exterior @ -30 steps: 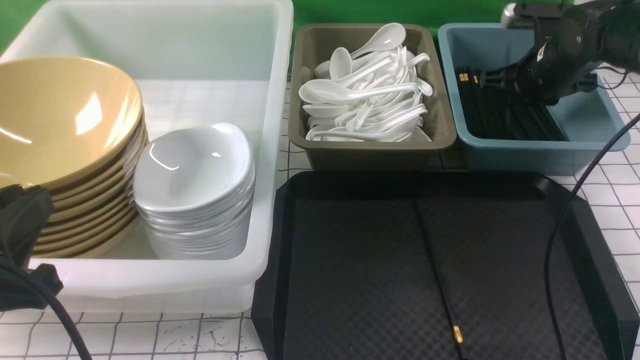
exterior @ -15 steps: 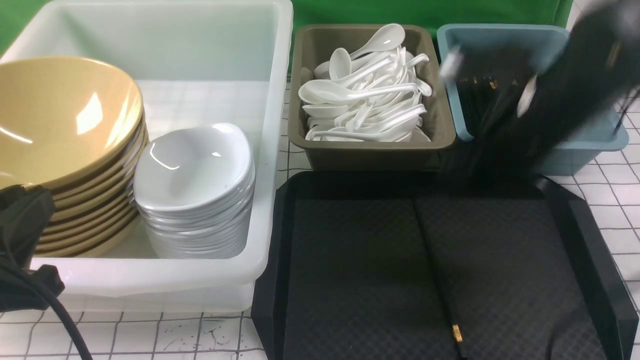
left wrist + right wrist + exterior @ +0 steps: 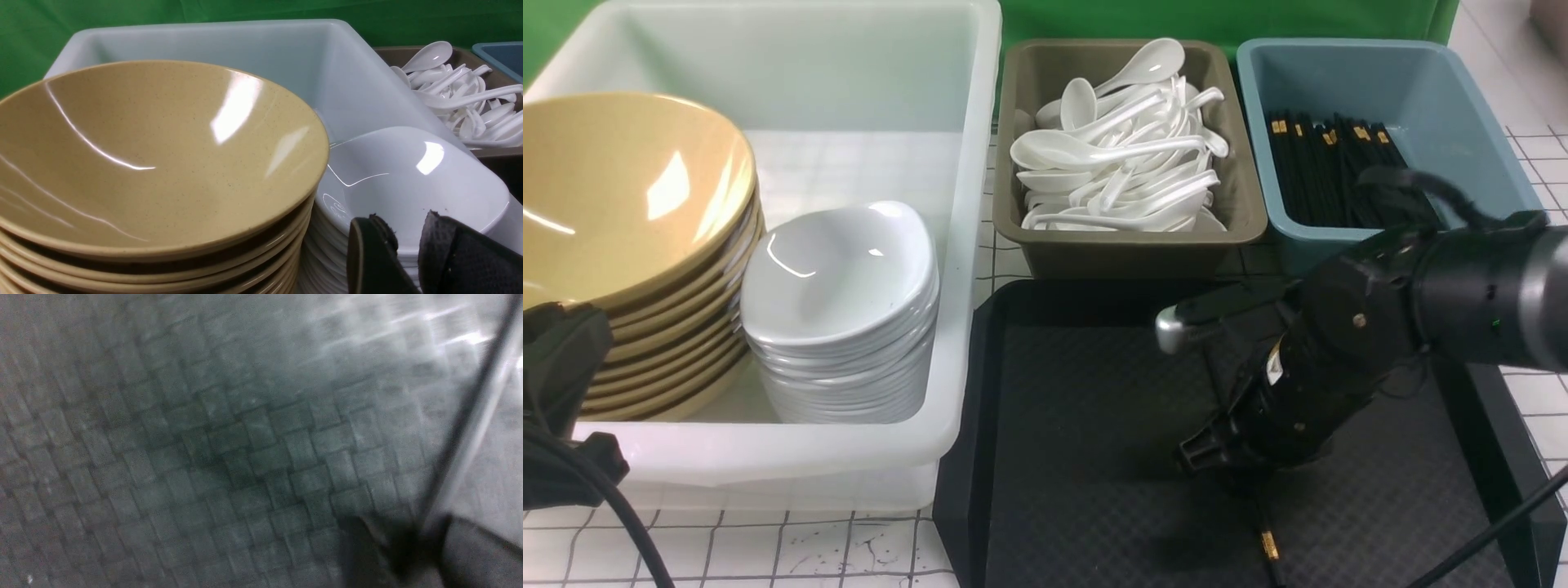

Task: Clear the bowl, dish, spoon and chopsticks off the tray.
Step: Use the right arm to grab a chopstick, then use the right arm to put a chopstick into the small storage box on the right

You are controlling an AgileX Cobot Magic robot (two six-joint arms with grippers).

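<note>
1. Far left, the left end effector [image 3: 402, 218] hung by the white tub [image 3: 964, 245], jaws narrowly parted and empty. Stacked yellow bowls [image 3: 621, 196] and white dishes [image 3: 833, 269] sat inside the tub.
2. Spoons [image 3: 1119, 147] filled the olive tub [image 3: 1127, 253] at centre.
3. On the tray [image 3: 1094, 425] lay one black chopstick [image 3: 1267, 544], apparently the only piece left to clear.
4. The right arm [image 3: 1470, 302] reached in level from the right with its wrist bent downward. The right end effector [image 3: 1245, 469] sat low over the chopstick. Its jaws were apart.
5. A clean pick likely called for jaws straddling the thin stick squarely, close to the textured floor, before lifting toward the blue tub [image 3: 1454, 106] of chopsticks [image 3: 1331, 171] behind.
</note>
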